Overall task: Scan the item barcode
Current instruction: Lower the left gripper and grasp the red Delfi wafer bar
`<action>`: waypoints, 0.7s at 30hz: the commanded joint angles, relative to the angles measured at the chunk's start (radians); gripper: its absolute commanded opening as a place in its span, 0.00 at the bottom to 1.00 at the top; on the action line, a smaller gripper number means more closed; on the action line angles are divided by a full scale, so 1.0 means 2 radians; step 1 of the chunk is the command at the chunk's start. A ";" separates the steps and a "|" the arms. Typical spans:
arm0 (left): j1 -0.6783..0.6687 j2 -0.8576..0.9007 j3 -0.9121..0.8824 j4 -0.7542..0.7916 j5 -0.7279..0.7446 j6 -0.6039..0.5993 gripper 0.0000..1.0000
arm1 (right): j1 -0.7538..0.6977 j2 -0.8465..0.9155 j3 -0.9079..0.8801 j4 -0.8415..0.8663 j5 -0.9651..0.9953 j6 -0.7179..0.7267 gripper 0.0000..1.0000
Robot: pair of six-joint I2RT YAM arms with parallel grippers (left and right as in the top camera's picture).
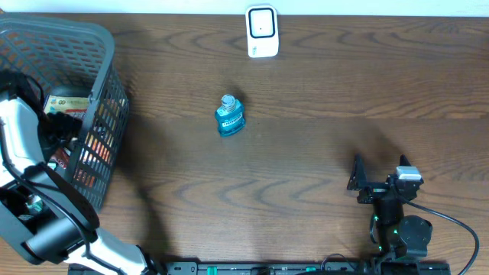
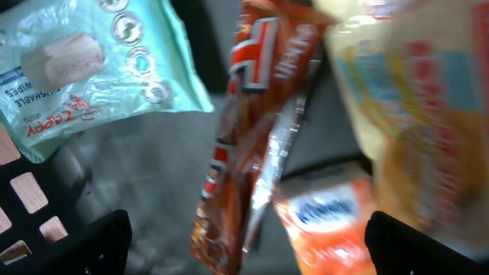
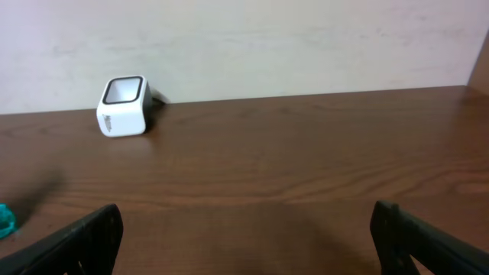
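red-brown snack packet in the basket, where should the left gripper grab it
Grip the red-brown packet across its narrow width near the middle, coming straight down from above. It is long and slim and lies slanted among other packets, with its long edges showing; the open left gripper hangs over its lower end.

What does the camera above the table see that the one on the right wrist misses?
Only overhead: the grey basket of packets, with the left arm reaching in. Both: the pale wall behind the table, the white scanner, the table, the open right fingers and the blue bottle, just a sliver at the wrist view's left edge.
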 commanded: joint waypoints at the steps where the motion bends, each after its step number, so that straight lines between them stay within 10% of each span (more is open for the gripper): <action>1: 0.029 0.013 -0.015 0.002 0.001 -0.019 0.98 | 0.003 0.000 -0.001 -0.002 0.002 -0.006 0.99; 21: 0.057 0.014 -0.072 0.096 0.050 -0.032 0.98 | 0.003 0.000 -0.001 -0.002 0.002 -0.006 0.99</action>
